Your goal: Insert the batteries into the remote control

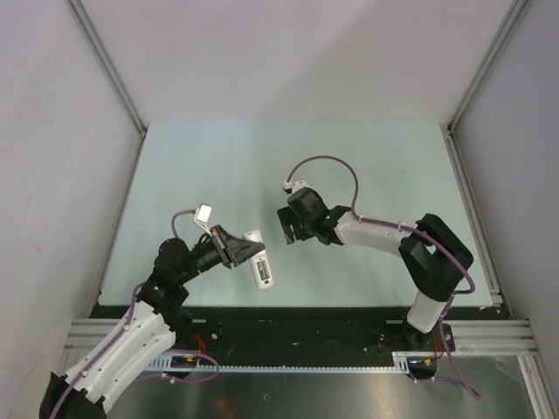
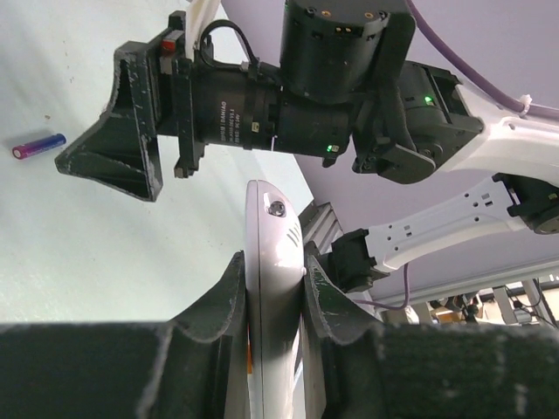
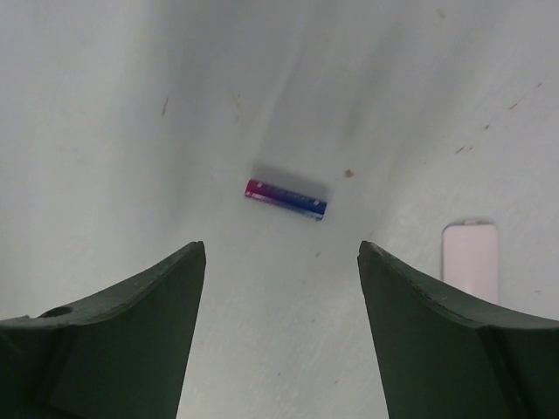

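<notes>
While the left jaws are pinching the remote control point(image 2: 271, 218) steady for loading, the right jaws are hovering spread over the purple-blue battery point(image 3: 286, 199), likely to grab it

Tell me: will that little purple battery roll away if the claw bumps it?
Probably: the battery is a smooth round cylinder lying on its side on the flat table, so a sideways nudge would likely roll it. It looks rigid and small, so the open right claw could easily knock it before closing.
</notes>
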`<control>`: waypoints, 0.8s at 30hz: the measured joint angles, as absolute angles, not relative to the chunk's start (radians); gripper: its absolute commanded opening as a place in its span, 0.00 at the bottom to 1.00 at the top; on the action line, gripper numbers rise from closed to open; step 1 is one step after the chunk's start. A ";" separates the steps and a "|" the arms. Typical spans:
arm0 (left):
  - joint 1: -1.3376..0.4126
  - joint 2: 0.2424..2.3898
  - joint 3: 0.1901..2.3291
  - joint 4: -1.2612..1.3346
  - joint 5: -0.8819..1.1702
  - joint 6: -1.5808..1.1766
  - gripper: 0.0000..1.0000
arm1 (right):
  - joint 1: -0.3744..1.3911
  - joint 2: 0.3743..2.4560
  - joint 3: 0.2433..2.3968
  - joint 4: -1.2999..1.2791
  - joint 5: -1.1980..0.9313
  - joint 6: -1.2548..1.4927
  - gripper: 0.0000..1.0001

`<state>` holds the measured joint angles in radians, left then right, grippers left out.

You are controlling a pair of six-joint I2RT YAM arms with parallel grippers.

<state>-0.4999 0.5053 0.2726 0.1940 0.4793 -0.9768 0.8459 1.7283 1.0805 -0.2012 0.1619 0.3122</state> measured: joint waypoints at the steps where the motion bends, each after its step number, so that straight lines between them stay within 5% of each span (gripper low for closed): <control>1: -0.500 0.503 0.273 0.192 0.478 -0.975 0.00 | 0.845 1.737 1.091 -0.205 0.173 0.307 0.75; 24: -0.500 0.503 0.273 0.176 0.476 -0.960 0.00 | 0.850 1.904 1.188 -0.227 0.230 0.355 0.72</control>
